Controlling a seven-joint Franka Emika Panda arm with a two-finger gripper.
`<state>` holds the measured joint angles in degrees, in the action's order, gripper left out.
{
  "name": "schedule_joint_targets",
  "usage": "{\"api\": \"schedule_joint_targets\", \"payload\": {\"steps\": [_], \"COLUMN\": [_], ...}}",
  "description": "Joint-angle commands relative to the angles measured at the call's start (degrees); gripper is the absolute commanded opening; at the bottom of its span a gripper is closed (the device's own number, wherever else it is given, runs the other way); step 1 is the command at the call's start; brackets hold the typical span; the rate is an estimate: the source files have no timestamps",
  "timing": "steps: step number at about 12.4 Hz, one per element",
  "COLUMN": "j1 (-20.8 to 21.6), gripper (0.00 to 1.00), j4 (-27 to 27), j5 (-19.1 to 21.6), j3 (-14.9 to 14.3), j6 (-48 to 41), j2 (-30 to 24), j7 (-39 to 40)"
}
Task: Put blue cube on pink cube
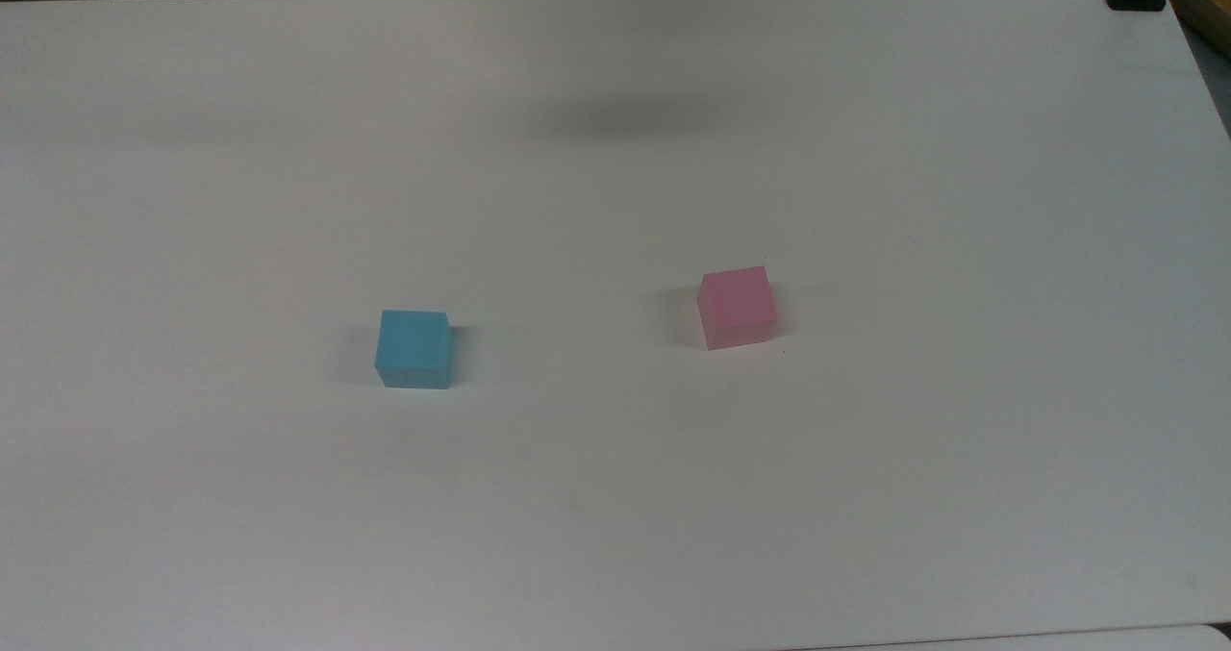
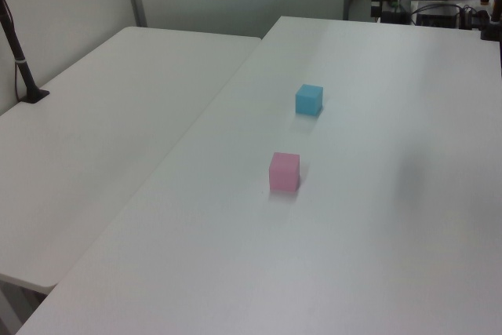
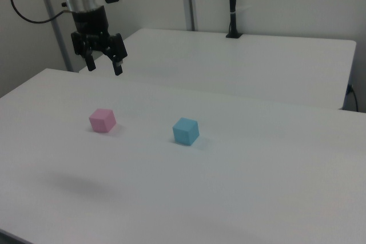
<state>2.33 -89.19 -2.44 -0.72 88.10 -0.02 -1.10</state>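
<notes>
1. Blue cube (image 1: 414, 348): sits flat on the white table (image 1: 615, 497), toward the top view's left of centre. One corner edge faces the camera in the right view (image 3: 186, 131). In the left view (image 2: 309, 100) it lies farther from the camera than its pink counterpart. Nothing touches it and nothing rests on it.

2. Pink cube (image 1: 737, 307): also flat on the same table, well apart from the blue cube, toward the top view's right. It is turned slightly askew against the table edges. In the right view (image 3: 102, 120) it lies to the left of the blue cube; in the left view (image 2: 284, 172) it is the nearer of the two. Its top face is bare.

3. Gripper (image 3: 104, 64): seen in the right view, hanging in the air above the table's far left part, well clear of both cubes and closer to the pink one. Its two black fingers (image 3: 118, 63) point downward and stand spread apart with nothing between them.

4. Shadow: a soft dark patch lies on the tabletop in the top view (image 1: 625, 117), toward the far edge, away from both cubes.

5. Surroundings: a second white table (image 2: 94, 154) adjoins the first along a seam. A black pole (image 3: 232, 4) stands on a base at its far side.
</notes>
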Motion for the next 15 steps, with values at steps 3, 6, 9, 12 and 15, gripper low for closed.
{"api": "schedule_joint_targets", "payload": {"steps": [3,6,9,12,15], "j1": [0.5,0.4,0.2,-0.8,-4.6], "gripper": [1.00,1.00,1.00,1.00,1.00], "j4": [0.7,0.9,7.2,13.2,14.6], "j5": [0.1,-0.3,-0.5,-0.9,-0.8], "j3": [-0.4,-0.4,-0.8,-1.1,-1.0], "j6": [-1.0,-1.0,-1.0,2.8,7.9], "j2": [0.3,1.9,7.4,14.9,17.8], "j7": [-0.2,-0.3,-0.4,-0.2,5.8]}}
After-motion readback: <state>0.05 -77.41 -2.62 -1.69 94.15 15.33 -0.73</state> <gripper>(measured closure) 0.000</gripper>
